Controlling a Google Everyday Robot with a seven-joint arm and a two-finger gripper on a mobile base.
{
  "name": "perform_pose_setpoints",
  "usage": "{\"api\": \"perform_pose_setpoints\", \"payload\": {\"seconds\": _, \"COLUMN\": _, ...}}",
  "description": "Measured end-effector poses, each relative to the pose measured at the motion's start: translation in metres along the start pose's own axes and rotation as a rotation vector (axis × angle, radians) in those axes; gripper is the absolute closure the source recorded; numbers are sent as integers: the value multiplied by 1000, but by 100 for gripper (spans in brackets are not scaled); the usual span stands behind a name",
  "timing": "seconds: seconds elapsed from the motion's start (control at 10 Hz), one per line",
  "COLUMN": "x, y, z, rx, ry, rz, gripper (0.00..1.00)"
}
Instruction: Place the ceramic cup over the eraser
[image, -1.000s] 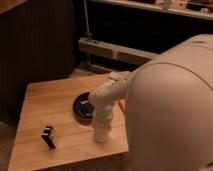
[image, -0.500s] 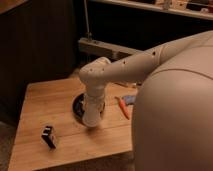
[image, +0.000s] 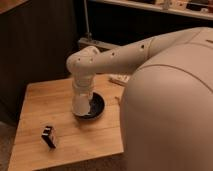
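The bench (image: 35, 100) carries a bowl (image: 98, 106) near its middle, toward the right. The eraser (image: 48, 136) stands on the bench at the front left, well apart from the bowl and nearer the front edge. The arm (image: 112, 56) reaches in from the right, above the rear of the bench, and turns downward. The hand (image: 81, 108) hangs at its lower end, over the left part of the bowl. The robot's body (image: 170, 115) stands at the right front and hides the bench's right side.

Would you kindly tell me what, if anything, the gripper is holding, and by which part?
It cannot be told: the gripper hangs over the rim of the wide shallow black bowl, and anything in it is hidden from view.
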Motion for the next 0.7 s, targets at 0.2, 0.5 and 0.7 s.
{"api": "perform_pose_setpoints", "payload": {"seconds": 0.2, "x": 4, "y": 12, "z": -6, "rx": -16, "ry": -18, "rz": -54, "gripper": 100}}
{"api": "perform_pose_setpoints", "payload": {"seconds": 0.5, "x": 25, "y": 37, "z": -26, "rx": -35, "ry": -47, "rz": -157, "gripper": 100}}
{"api": "perform_pose_setpoints", "payload": {"seconds": 0.7, "x": 45, "y": 66, "z": -46, "rx": -49, "ry": -66, "rz": -246, "gripper": 100}}
